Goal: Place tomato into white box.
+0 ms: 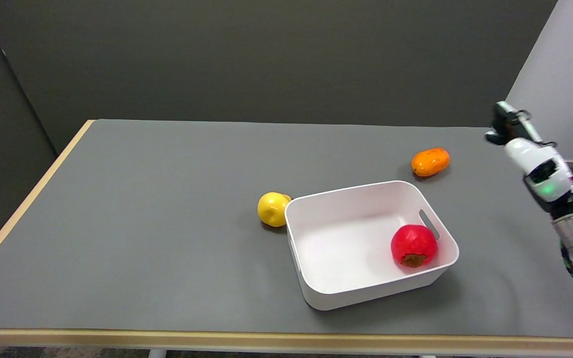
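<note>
yellow fruit touches white box; orange fruit lies beyond it.

Red tomato inside white box

Tomato inside white box, hand apart.

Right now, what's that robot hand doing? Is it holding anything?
Right hand: holding nothing, raised clear of the white box; whether its fingers are spread or curled cannot be told.
</note>
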Robot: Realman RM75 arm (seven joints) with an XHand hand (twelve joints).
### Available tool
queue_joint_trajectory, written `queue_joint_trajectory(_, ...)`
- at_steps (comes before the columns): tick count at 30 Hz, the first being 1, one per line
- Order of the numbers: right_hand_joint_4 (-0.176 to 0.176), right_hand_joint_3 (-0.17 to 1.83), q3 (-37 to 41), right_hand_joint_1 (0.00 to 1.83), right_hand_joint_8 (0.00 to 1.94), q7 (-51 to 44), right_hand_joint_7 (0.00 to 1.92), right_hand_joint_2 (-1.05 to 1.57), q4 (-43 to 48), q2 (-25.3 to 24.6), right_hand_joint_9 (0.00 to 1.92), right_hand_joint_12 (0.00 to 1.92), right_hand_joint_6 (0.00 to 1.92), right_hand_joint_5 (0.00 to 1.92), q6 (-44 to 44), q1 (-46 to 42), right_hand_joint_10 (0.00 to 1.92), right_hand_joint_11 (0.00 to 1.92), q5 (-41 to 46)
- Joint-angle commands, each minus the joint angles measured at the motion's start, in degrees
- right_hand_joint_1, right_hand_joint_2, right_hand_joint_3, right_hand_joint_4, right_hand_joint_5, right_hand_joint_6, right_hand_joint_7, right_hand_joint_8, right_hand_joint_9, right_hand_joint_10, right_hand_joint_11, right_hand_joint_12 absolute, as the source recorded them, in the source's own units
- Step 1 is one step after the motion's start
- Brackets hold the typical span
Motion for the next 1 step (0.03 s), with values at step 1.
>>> queue_joint_trajectory(1, 0.005, 0.97, -0.36, 0.06, 0.08, 7.21, 0.00, 0.59, -0.02, -0.30, 0.00, 0.43, 0.20, 0.02, 2.21, -0.10, 0.17, 0.00, 19.95)
